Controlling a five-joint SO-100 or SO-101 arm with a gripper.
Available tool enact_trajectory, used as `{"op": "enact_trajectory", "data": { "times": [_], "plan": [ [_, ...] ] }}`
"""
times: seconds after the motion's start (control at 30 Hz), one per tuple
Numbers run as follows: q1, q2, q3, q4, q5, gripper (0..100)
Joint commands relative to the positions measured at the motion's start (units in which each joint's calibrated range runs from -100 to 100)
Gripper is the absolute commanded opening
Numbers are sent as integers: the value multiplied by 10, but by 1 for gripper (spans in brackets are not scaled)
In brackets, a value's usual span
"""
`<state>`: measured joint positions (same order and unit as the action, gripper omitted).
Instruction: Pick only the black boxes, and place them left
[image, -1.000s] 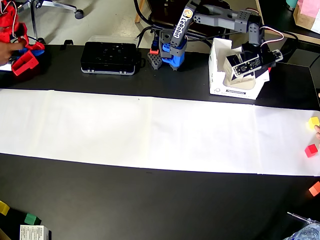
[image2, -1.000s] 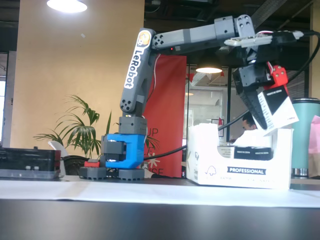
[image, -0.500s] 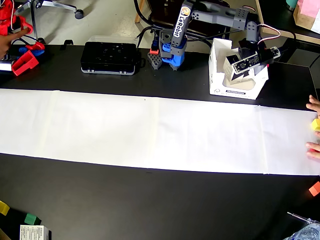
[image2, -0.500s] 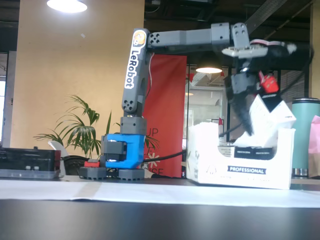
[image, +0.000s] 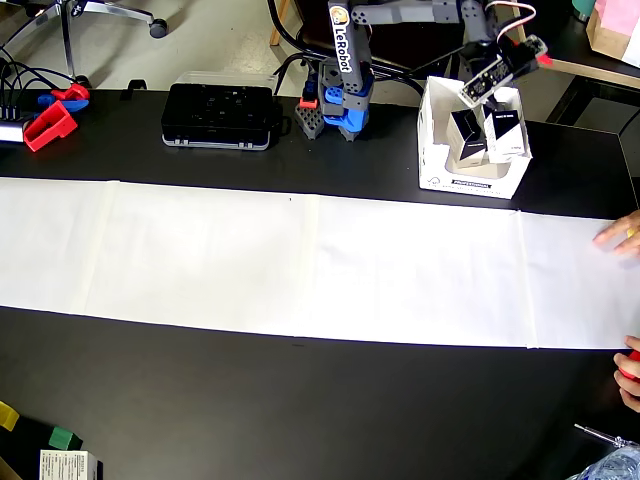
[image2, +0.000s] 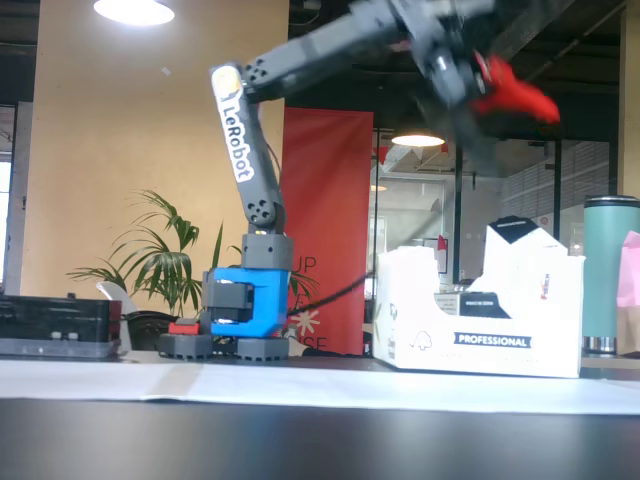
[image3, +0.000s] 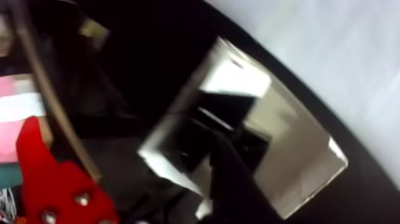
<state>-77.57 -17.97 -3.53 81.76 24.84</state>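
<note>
In the overhead view the arm (image: 350, 60) is reaching to the right from its blue base (image: 345, 105) at the far edge of the black table (image: 250, 400). Its gripper (image: 482, 88) is hanging over the white open-topped bin (image: 470, 182), which is standing on the far right part of the table, just beyond the long white paper strip (image: 260, 260). Inside the bin two black boxes are lying side by side: one (image: 466, 128) to the left and one (image: 505, 127) to the right, both with white faces. The strip itself is carrying no box. At the right edge of this view a person's hand (image: 622, 233) is resting on the paper.

The fixed view is looking from the side and is showing what the overhead view does not: the gripper (image2: 470, 95) is staying high in the air, well above the bin (image2: 478, 330), and it is blurred. The black boxes are partly hidden behind the bin wall here; a white side and a black top are showing over the rim.

The wrist view is blurred too. The bin (image3: 286, 119) is appearing below the camera, with dark shapes inside, and the red finger (image3: 56, 184) is at the lower left. The pincer is released; nothing is visibly held in it.
</note>
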Motion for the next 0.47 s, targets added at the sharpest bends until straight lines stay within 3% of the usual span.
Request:
{"op": "enact_trajectory", "data": {
  "times": [0.0,0.2,0.43],
  "plan": [
    [-1,-113,-144,-3,35,54],
    [136,-188,-265,-4,76,51],
    [385,-245,-233,-39,114,15]
  ]
}}
